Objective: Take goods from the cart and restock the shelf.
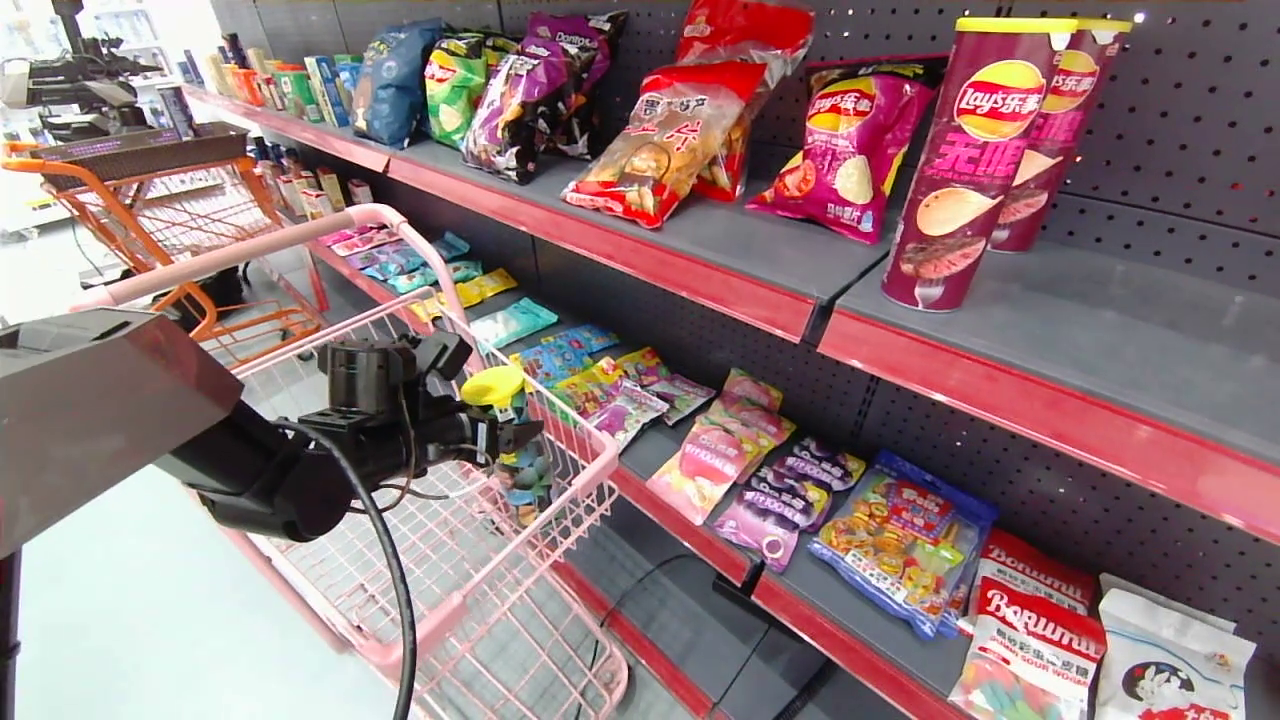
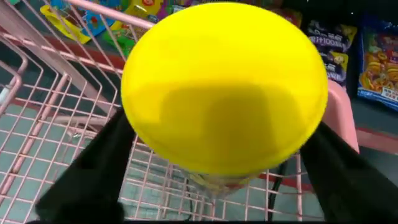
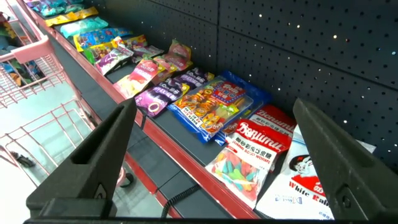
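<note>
My left gripper is open around a can with a yellow lid, starting to close on it inside the pink cart near its rim on the shelf side. The left wrist view looks down on the yellow lid, with a dark finger on either side and the cart's wire floor below. In the right wrist view my right gripper is open with nothing in it, above the aisle beside the lower shelf. Two tall purple chip cans stand on the upper shelf, with bare grey board to their right.
Chip bags lean along the upper shelf to the left of the cans. Candy and snack packets lie in rows on the lower shelf. An orange cart stands behind the pink one. Pegboard backs both shelves.
</note>
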Controlling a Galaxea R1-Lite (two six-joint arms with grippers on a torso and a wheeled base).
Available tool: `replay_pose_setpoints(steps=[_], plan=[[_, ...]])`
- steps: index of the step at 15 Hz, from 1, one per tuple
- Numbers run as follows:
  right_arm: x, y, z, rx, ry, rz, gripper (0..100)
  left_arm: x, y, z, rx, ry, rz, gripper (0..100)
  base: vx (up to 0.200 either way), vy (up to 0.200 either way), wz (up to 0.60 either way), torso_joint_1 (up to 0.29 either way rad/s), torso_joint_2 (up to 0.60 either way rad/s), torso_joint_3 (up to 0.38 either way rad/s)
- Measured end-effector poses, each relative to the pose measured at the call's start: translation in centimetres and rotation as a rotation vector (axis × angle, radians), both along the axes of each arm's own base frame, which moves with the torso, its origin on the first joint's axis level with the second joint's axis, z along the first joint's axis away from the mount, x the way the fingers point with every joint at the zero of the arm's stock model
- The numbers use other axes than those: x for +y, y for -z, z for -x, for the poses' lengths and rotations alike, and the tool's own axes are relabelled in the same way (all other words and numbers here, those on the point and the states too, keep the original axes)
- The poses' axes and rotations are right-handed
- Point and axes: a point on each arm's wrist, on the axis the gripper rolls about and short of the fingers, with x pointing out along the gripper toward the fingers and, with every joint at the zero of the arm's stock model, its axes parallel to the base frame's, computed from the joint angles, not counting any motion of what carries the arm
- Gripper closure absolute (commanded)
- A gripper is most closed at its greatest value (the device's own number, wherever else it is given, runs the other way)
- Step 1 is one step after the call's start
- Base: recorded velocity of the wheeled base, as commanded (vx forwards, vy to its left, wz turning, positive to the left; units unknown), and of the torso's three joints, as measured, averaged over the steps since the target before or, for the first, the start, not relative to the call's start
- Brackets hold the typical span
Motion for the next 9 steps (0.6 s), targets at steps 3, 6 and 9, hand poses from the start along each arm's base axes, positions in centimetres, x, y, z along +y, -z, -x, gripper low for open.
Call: replay_pose_setpoints(steps=[3,6,9], plan=[[0.0,0.0,0.0,0.000,0.000,0.000,0,0.1,0.4,0.5,0.015,-0.004,-0.004,100,0.000,0.000,0.00,0.000,0.00,0.000],[0.0,0.0,0.0,0.000,0.000,0.000,0,0.9,-0.4,1.9,0.029,-0.023,-0.003,100,0.000,0.000,0.00,0.000,0.00,0.000],[0.0,0.0,0.0,0.000,0.001,-0.001,0,2.6,-5.4,4.7,-0.043,-0.062,0.019,100,0.000,0.000,0.00,0.000,0.00,0.000]])
